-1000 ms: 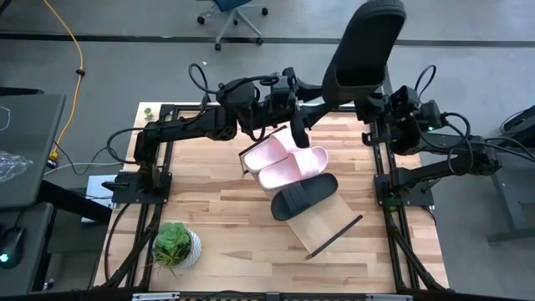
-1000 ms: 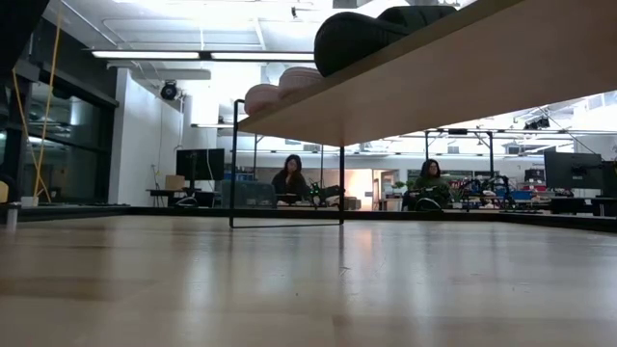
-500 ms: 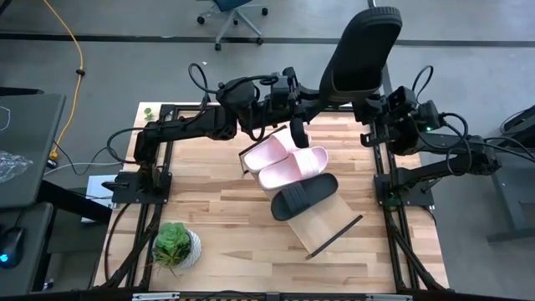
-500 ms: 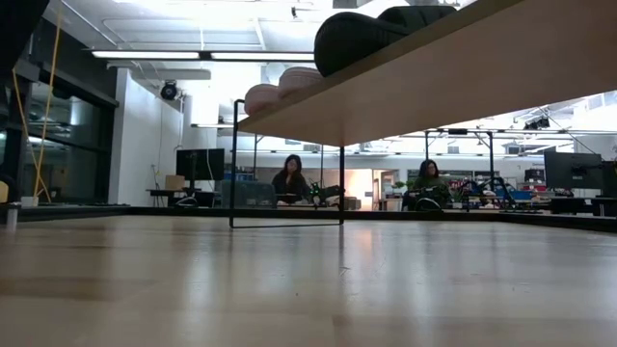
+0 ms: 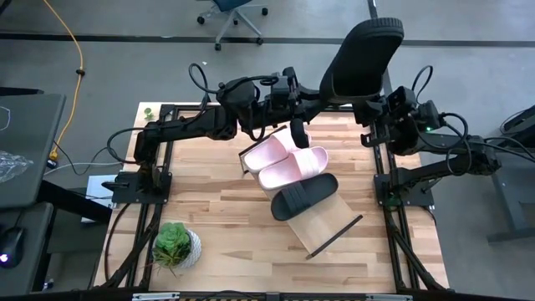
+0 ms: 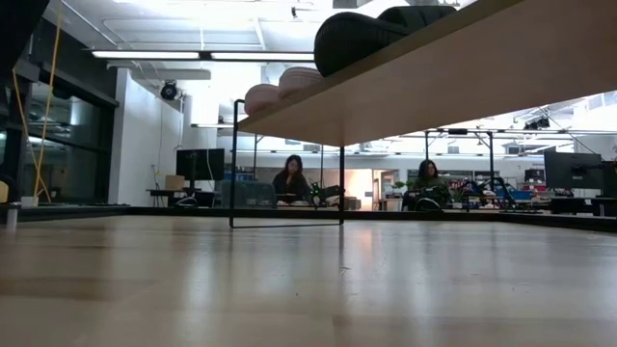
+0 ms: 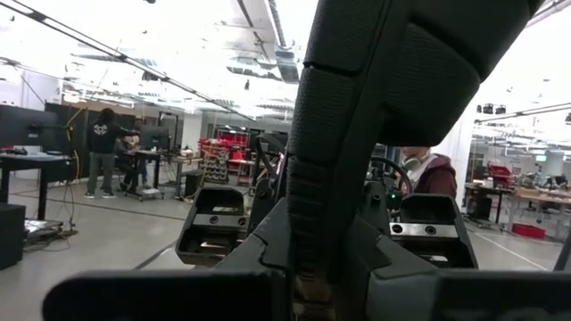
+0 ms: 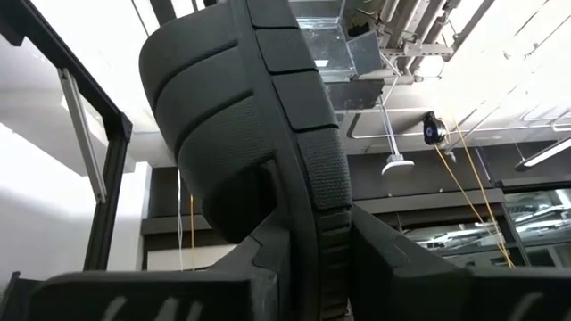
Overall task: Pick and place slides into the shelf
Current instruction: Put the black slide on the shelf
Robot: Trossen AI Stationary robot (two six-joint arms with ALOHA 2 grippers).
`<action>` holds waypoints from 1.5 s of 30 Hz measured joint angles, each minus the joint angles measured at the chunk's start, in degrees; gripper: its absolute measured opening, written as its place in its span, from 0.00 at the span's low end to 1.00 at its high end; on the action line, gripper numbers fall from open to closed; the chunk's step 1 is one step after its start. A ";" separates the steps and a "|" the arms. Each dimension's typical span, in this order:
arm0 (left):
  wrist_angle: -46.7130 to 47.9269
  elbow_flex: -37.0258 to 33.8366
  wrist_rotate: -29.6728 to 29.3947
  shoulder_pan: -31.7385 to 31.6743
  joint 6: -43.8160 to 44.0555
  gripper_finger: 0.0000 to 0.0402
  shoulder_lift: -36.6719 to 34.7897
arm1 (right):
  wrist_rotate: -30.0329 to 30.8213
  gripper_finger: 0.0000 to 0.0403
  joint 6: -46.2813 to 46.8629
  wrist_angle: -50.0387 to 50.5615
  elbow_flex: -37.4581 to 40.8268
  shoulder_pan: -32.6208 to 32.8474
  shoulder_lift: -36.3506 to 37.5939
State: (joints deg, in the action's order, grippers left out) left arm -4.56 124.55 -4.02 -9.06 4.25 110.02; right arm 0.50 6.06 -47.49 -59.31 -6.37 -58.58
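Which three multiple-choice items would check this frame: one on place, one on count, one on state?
1. Where is the plant?
A. On the shelf
B. On the table, apart from the shelf
C. On the floor

2. How many sandals lie on the shelf?
A. One
B. Three
C. Four

3. What is the fourth sandal's state?
A. Raised in the air
B. Flat on the table
C. Under the shelf

Key: 1 B, the plant stands on the table, clear of the shelf. 2 B, two pink sandals and one black sandal lie there. 3 A, the raised black sandal hangs above the table's far edge.
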 joint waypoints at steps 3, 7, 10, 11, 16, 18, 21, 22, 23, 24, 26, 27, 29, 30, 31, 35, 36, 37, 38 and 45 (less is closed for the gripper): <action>0.00 0.00 -0.10 0.02 0.00 0.07 0.00 | 0.00 0.16 -0.01 -0.06 0.00 0.00 0.02; 0.00 0.00 -0.84 0.02 -1.02 0.07 0.00 | 0.06 0.16 -0.69 0.19 0.02 0.00 0.34; 0.06 -0.01 -1.24 0.02 -1.23 0.07 -0.06 | 0.02 0.17 -0.97 2.20 0.05 0.00 1.36; 0.20 -0.02 -1.40 0.04 -1.29 0.07 -0.16 | 0.02 0.17 -1.02 3.65 0.07 0.00 1.96; 0.52 -0.11 -2.50 0.04 -2.54 0.07 -0.23 | 0.32 0.19 -1.84 11.93 0.07 0.00 5.64; 0.90 -0.13 -2.97 0.04 -2.61 0.07 -0.52 | 0.62 0.20 -1.99 15.32 0.07 -0.01 7.22; 0.43 -0.13 -3.55 0.02 -3.30 0.07 -0.79 | 0.71 0.21 -2.39 20.93 0.04 0.00 10.21; 0.12 -0.13 -3.66 0.00 -3.63 0.07 -1.08 | 0.75 0.21 -2.48 23.41 0.01 0.00 11.40; 0.19 -0.13 -3.87 0.00 -3.94 0.07 -1.49 | 0.98 0.21 -2.44 26.43 -0.04 -0.02 12.72; 0.27 -0.09 -4.12 0.00 -4.09 0.07 -1.88 | 1.39 0.21 -2.44 29.83 -0.04 -0.01 13.99; 1.79 0.00 -4.53 -0.34 -4.53 0.07 -2.80 | 2.49 0.21 -1.93 36.62 -0.04 -0.02 16.76; 3.71 0.00 -4.43 -0.44 -4.58 0.07 -3.34 | 2.75 0.21 -1.27 39.85 -0.04 0.00 18.06; 8.90 0.00 -4.32 -0.46 -4.66 0.07 -4.35 | 3.02 0.21 0.96 45.05 -0.04 -0.02 20.88; 12.27 0.00 -4.29 -0.46 -4.66 0.07 -4.91 | 3.06 0.21 2.00 47.60 -0.04 -0.02 22.15; 15.69 0.00 -4.21 -0.46 -4.66 0.07 -5.44 | 3.07 0.21 3.03 49.94 -0.04 0.00 23.28; 29.62 0.00 -2.37 -0.33 -3.68 0.07 -7.55 | 3.04 0.21 7.30 58.59 -0.04 -0.02 26.79; 32.94 0.00 -1.49 -0.31 -2.86 0.07 -7.96 | 3.03 0.21 8.29 60.77 -0.04 0.00 27.43; 35.58 0.00 -0.72 -0.31 -1.86 0.07 -8.34 | 2.97 0.21 9.32 62.81 -0.04 0.00 28.02; 38.08 0.00 0.17 -0.31 -0.81 0.07 -8.65 | 2.79 0.21 10.46 64.65 -0.04 0.00 28.56; 52.57 0.00 7.04 -0.28 6.12 0.07 -10.30 | -1.11 0.21 15.83 72.18 -0.02 0.00 30.61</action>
State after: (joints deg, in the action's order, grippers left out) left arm 48.01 124.55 3.01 -9.34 10.37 99.72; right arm -0.60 21.89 24.69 -59.33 -6.37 -27.96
